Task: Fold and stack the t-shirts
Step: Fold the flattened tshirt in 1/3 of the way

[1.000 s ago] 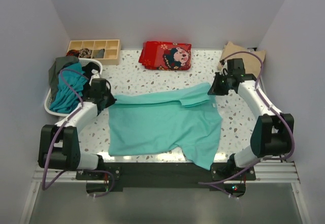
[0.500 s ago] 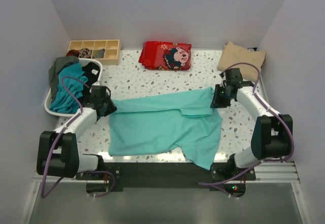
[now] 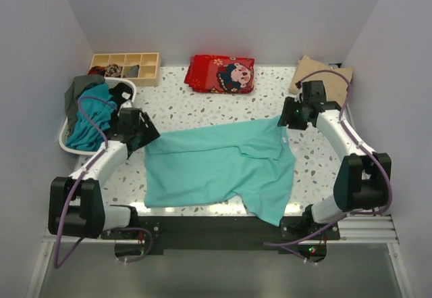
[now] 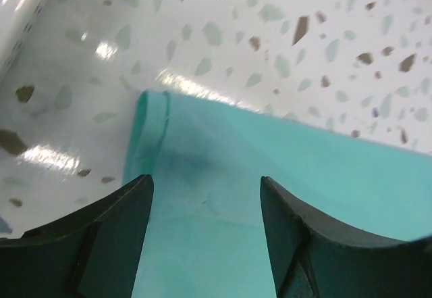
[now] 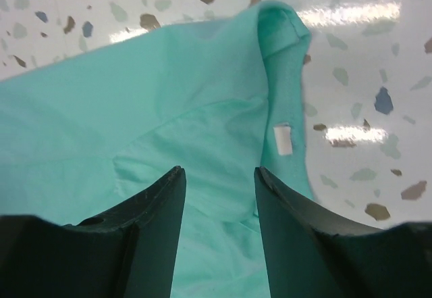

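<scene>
Both claws are partly open, holding nothing: the left claw [image 4: 204, 184] over a corner of the mint shirt [image 3: 216, 166], the right claw [image 5: 217, 171] over its white label [image 5: 282, 139], the shirt lying on the surface [image 3: 202, 109] between them, a basket [image 3: 65, 144] of shirts [image 3: 88, 126] past the left claw.

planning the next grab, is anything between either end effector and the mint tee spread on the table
Nothing visible. The left end effector and right end effector hang open over the mint tee at its far corners, only cloth below them.
</scene>
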